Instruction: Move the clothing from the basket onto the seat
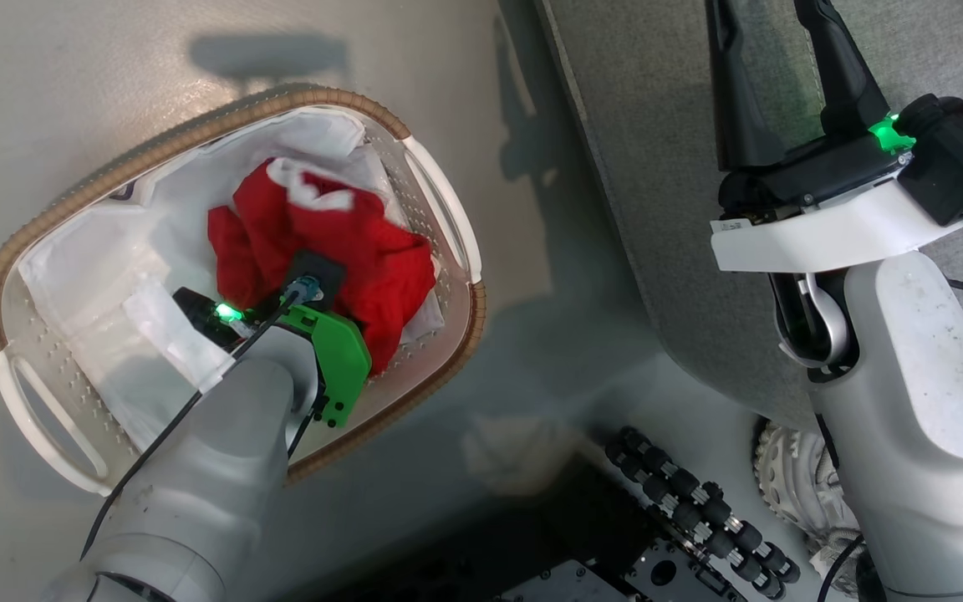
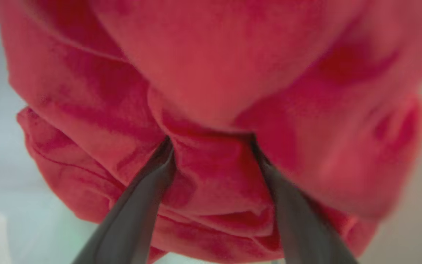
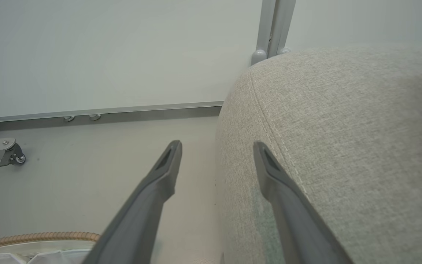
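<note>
1. Pushing into the red clothing, the left claw has its two fingers spread apart. It is open, with a fat fold of cloth bunched between the fingers.
2. The clothing lies right in front of this claw and all around it, touching both fingers. It sits inside the basket.
3. The right claw is open too and holds nothing. The edge of the seat is just below its fingers.
4. The left claw is the near one, so I think it should do the pinch.
5. The heap is all crumpled, so it has no clear long side.
6. The seat is well off to the left claw's right.
</note>
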You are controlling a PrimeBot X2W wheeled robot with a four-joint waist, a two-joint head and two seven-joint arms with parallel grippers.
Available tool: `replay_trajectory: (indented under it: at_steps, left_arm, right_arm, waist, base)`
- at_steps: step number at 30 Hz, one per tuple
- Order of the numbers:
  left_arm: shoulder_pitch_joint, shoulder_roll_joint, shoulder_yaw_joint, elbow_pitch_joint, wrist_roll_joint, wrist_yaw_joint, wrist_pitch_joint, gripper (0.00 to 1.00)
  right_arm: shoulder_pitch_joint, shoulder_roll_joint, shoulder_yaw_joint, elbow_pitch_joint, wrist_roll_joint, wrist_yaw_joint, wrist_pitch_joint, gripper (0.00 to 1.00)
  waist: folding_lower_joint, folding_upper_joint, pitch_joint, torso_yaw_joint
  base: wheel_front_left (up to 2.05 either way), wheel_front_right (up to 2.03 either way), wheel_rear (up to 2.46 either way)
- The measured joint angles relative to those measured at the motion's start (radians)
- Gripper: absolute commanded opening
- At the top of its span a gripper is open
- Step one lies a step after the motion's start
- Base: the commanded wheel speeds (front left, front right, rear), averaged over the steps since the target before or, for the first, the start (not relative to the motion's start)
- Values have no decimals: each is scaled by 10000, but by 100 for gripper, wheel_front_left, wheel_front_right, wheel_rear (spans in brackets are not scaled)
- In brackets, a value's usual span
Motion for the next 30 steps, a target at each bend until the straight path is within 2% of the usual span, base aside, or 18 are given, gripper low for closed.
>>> replay_trajectory:
  at_steps: [1,2,3,12,22,26,30]
  left_arm:
    - [-9,0,-54,13,23,0,46,65]
    - [-27,-2,-94,23,21,-2,54,40]
    - [-43,-2,-138,27,15,-2,96,0]
    - [35,10,-123,61,-491,-4,-194,0]
    - [876,-8,203,-259,-1329,-8,-930,0]
    - [1244,-8,351,-790,-1626,-8,-1024,0]
    - [1702,25,769,-1933,-1616,-4,-1066,0]
  right_arm:
    - [2,0,-10,-8,0,0,0,100]
    - [4,4,-23,-13,0,0,0,100]
    - [9,12,-25,-15,-2,0,0,100]
    - [4,94,-42,128,4,0,0,100]
    - [284,104,48,571,-23,0,0,100]
    - [511,40,94,738,-38,0,0,100]
    - [806,6,142,890,-69,0,0,100]
  waist:
    - [0,0,18,-1]
    - [0,0,33,4]
    - [0,0,36,8]
    - [-1,0,-174,-20]
    - [-1,0,-1198,214]
    - [-2,0,-1709,408]
    - [-2,0,-2235,653]
  base:
    - [0,0,0]
    - [0,0,0]
    - [0,0,0]
    - [0,0,0]
    - [0,0,0]
    - [0,0,0]
    - [0,0,0]
